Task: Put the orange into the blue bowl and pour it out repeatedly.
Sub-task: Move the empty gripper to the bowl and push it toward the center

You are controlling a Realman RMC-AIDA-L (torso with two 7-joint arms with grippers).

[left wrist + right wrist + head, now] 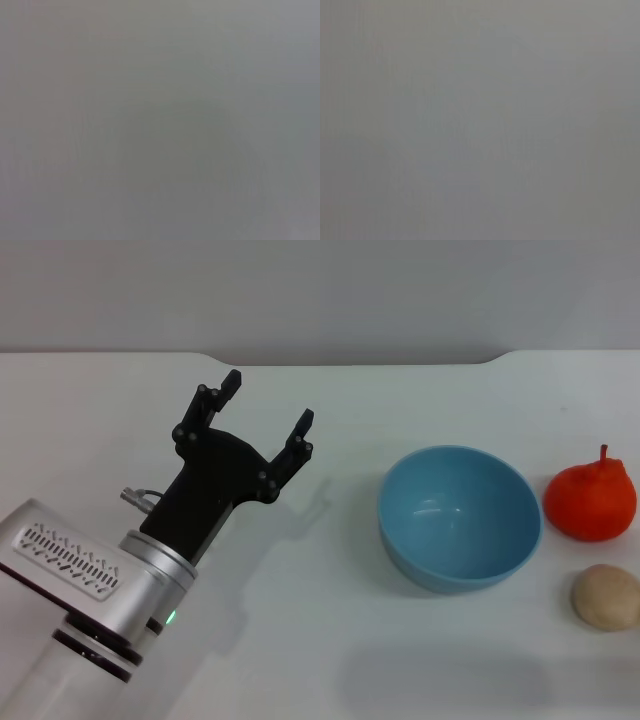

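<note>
- One arm shows in the head view: the left arm, silver with a black wrist, reaches in from the lower left corner, and its black left pincer (268, 414) hangs over the bare white worktop (300, 620) with its two fingers spread wide apart and nothing between them.
- The left pincer points up and away toward the far edge of the worktop, well apart from every loose thing.
- Right of the middle stands the round, deep, glossy light-blue bowl (460, 517), upright on the worktop with only its own smooth inside showing.
- Just beside the bowl's right rim, near but seemingly not touching it, sits the bright red-orange, slightly lumpy orange (590, 501) with its small stem nub pointing up; it lies on the worktop, outside the bowl.
- In front of the orange, at the right edge, rests a smaller beige-tan ball (606, 597), close to the orange.
- Both wrist views give only a blank grey field, so nothing can be told from them.
</note>
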